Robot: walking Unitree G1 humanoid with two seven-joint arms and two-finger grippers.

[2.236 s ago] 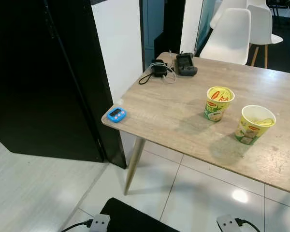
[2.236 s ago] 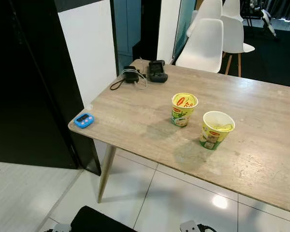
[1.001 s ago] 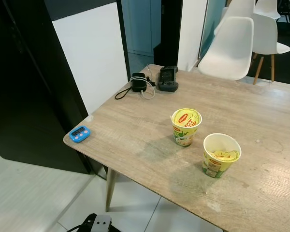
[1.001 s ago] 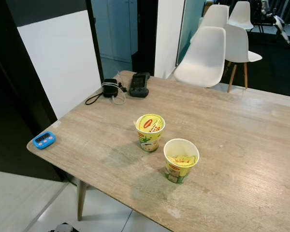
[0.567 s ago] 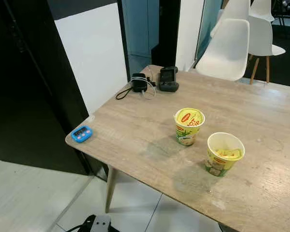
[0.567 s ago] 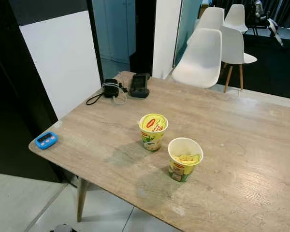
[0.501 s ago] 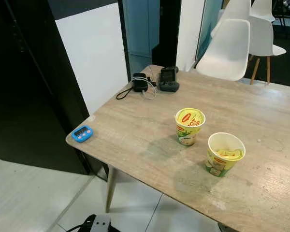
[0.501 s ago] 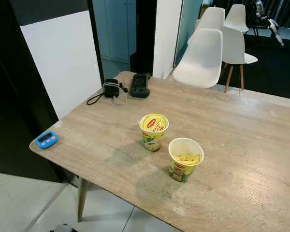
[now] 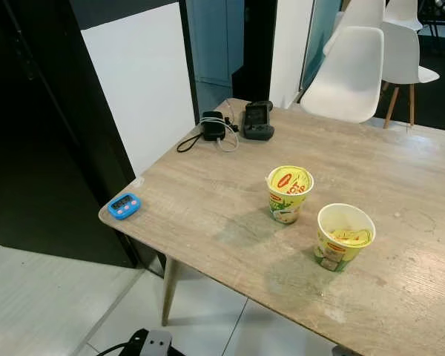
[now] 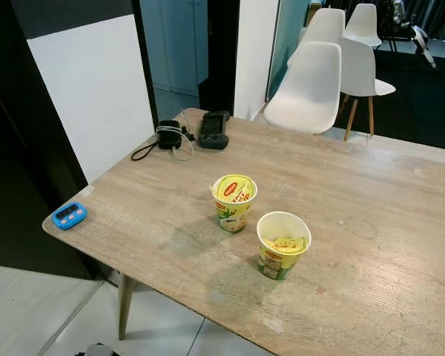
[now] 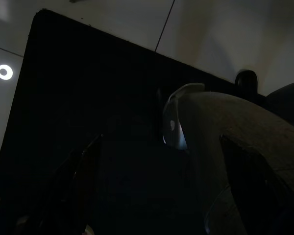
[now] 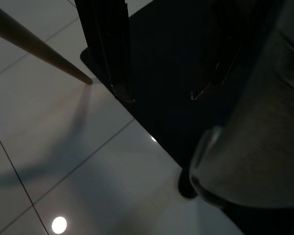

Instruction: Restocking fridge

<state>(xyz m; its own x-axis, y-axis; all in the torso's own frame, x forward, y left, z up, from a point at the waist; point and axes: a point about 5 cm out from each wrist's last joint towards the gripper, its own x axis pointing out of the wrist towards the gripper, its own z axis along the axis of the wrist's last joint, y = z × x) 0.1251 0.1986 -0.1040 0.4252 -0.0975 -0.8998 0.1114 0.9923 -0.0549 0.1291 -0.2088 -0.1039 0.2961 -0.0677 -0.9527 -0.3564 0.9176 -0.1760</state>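
Two instant noodle cups stand on the wooden table (image 9: pixel 208 200), near the middle of its top and close to each other but apart. The sealed noodle cup (image 9: pixel 289 193) is yellow and green with a red logo on its lid, which is on but slightly crumpled. The open noodle cup (image 9: pixel 345 236), nearer the table's front edge, has the same yellow-green print; its lid is off and pale contents show inside.

One blue digital timer (image 9: pixel 124 205) lies at the table's near left corner. At the far left corner sit one black charger with a coiled cable (image 9: pixel 213 129) and, just beside it, one black handheld device (image 9: pixel 258 120). Several white chairs (image 9: pixel 350 67) stand past the far edge.

The left gripper (image 11: pixel 157 196) hangs in shade over a black mat; whether its fingers are parted cannot be told. The right gripper (image 12: pixel 161 49) hangs above the tiled floor (image 12: pixel 49 147) beside a table leg (image 12: pixel 34 46), its two black fingers (image 12: pixel 110 49) spread apart, holding nothing.
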